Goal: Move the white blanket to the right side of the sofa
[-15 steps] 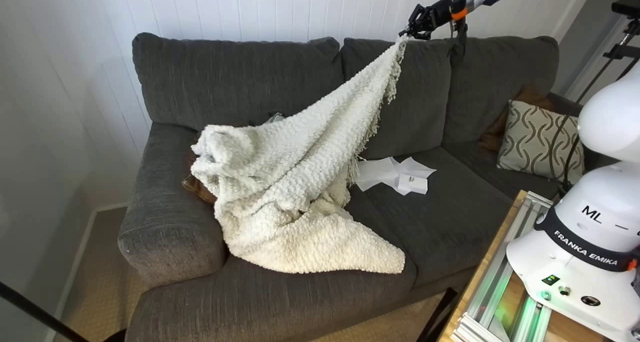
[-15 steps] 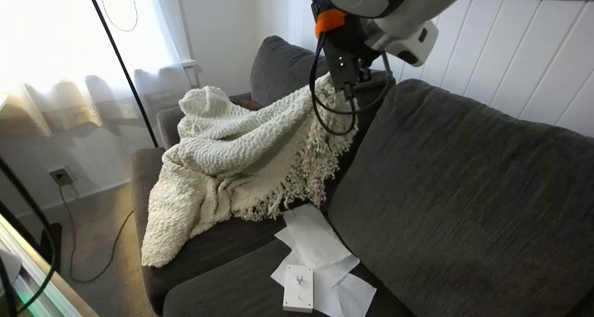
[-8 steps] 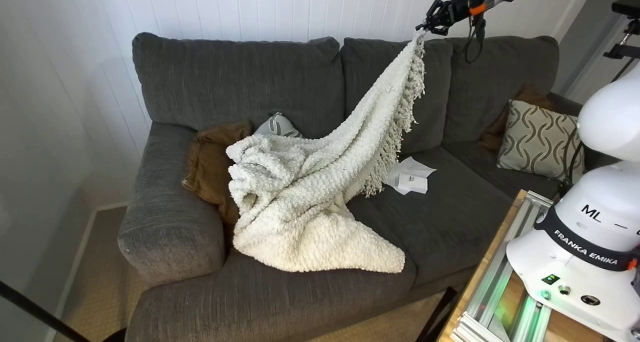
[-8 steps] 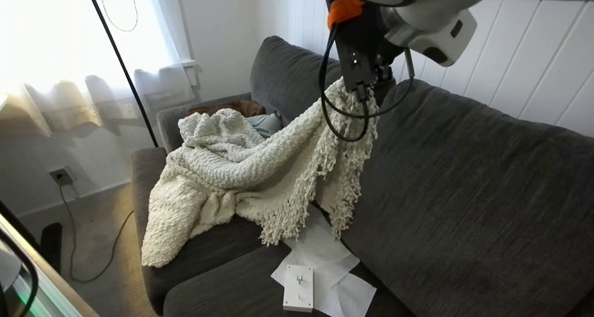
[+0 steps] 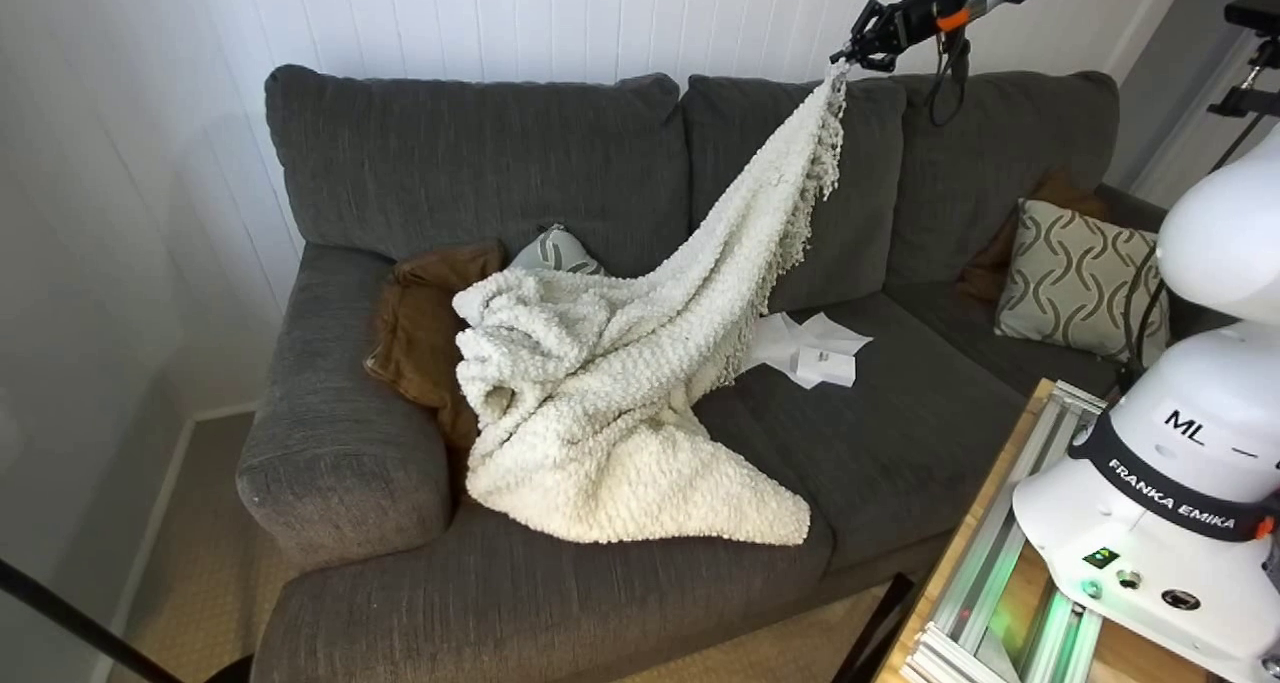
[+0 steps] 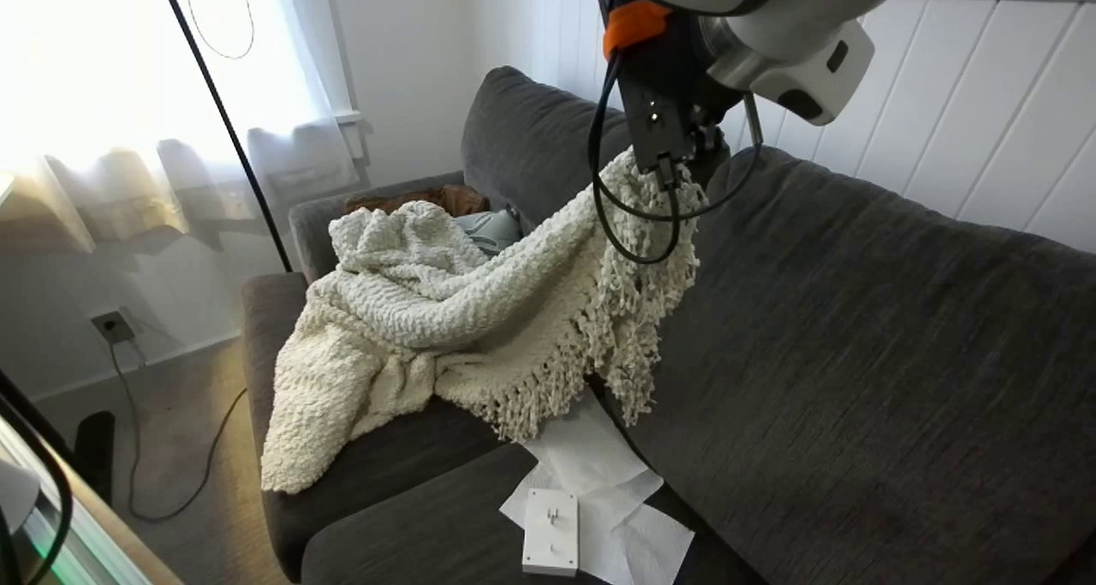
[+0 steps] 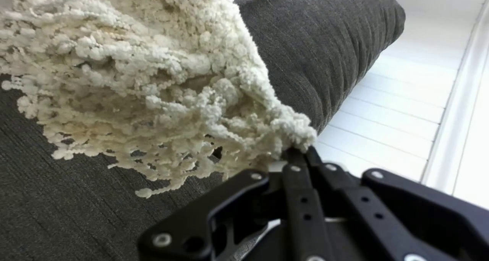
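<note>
One bunched end of the fringed cream-white knitted blanket is pinched tight in the Robotiq gripper. From the gripper, the blanket slopes down and away to a rumpled heap on the dark grey fabric sofa. Thin white sheets lie on the seat below the gripper; farther from it, past the heap, sits a brown pillow.

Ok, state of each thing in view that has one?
Gripper: shut on blanket
Blanket: rumpled, one end lifted, rest on sofa
Sofa: partly covered
Sheets: spread, overlapping
White block: lying flat
Pillows near blanket: partly hidden
Pillow far from blanket: propped up
Base light: green
</note>
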